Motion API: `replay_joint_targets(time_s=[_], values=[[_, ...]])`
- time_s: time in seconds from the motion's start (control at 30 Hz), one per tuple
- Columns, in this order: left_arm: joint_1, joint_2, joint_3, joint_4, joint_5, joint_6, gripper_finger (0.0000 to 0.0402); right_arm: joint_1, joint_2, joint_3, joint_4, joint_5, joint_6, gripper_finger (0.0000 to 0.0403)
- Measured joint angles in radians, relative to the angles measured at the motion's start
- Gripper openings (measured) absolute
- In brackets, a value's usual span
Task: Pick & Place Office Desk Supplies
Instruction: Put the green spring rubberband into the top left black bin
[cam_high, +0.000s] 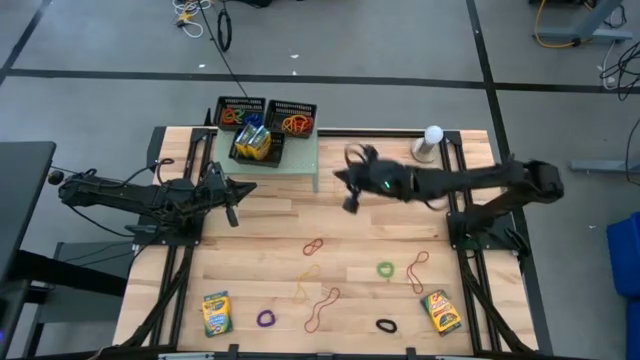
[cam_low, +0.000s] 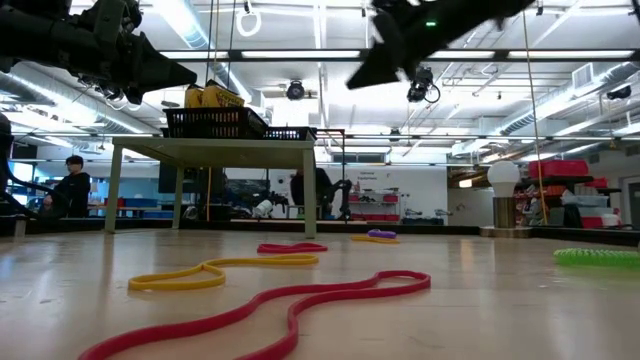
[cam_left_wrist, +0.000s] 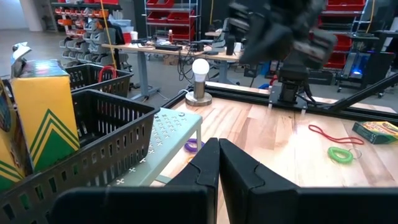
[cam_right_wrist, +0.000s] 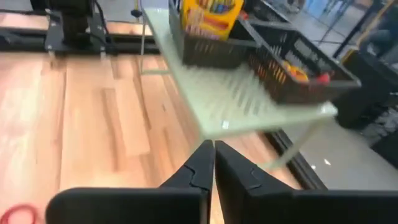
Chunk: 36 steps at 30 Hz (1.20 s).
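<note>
1. Light wood plank table (cam_high: 260, 230) with black rails down both sides, on a grey floor with dark seam lines.
2. Pale green riser shelf (cam_high: 300, 160) at the table's far edge; three black mesh trays (cam_high: 241, 112) on it.
3. Crayon boxes (cam_high: 252, 142) stand in the front tray; the two back trays hold tangled rubber bands, mostly orange and red, some green.
4. Left gripper (cam_high: 233, 205) is up off the table just beside the shelf's left end, fingers pressed together, holding nothing.
5. Right gripper (cam_high: 351, 195) is up in the air just right of the shelf, blurred in the high view. In its wrist view the fingers (cam_right_wrist: 199, 163) meet and nothing is between them.
6. Loose on the wood: red loop (cam_high: 313, 246) mid-table, yellow loop (cam_high: 305, 280), long red loop (cam_high: 322, 308), green loop (cam_high: 386, 269), another red one (cam_high: 416, 268), purple loop (cam_high: 265, 319), black loop (cam_high: 386, 325).
7. One crayon box (cam_high: 215, 313) lies flat near the front left, another (cam_high: 440, 311) near the front right, well apart.
8. White ball-topped grey stand (cam_high: 429, 143) at the far right corner.
9. Room: cables on the floor behind the table, ceiling strip lights, red bin shelving, work desks; a seated person (cam_low: 70, 185) far left in the low view.
</note>
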Motion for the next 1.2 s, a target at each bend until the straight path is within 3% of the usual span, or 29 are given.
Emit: replay_joint_targets(time_s=[0.1, 0.3, 0.57, 0.67, 0.9, 1.03, 1.2], values=[[0.000, 0.000, 0.000, 0.000, 0.000, 0.000, 0.0013, 0.079, -0.049, -0.104, 0.026, 0.080, 0.054, 0.0025], [0.000, 0.000, 0.000, 0.000, 0.000, 0.000, 0.0013, 0.230, -0.072, -0.262, 0.179, 0.088, 0.081, 0.0008], [0.000, 0.000, 0.000, 0.000, 0.000, 0.000, 0.0013, 0.385, -0.072, -0.325, 0.228, 0.118, 0.206, 0.0016], [0.000, 0.000, 0.000, 0.000, 0.000, 0.000, 0.0013, 0.437, -0.072, -0.310, 0.087, 0.118, 0.260, 0.0018], [0.000, 0.000, 0.000, 0.000, 0.000, 0.000, 0.0013, 0.589, -0.071, -0.200, -0.420, 0.166, 0.624, 0.0012], [0.000, 0.000, 0.000, 0.000, 0.000, 0.000, 0.0013, 0.680, -0.052, -0.157, -0.568, 0.137, 0.814, 0.0013], [0.000, 0.000, 0.000, 0.001, 0.000, 0.000, 0.0013, 0.762, 0.024, -0.099, -0.654, 0.080, 0.928, 0.0036]])
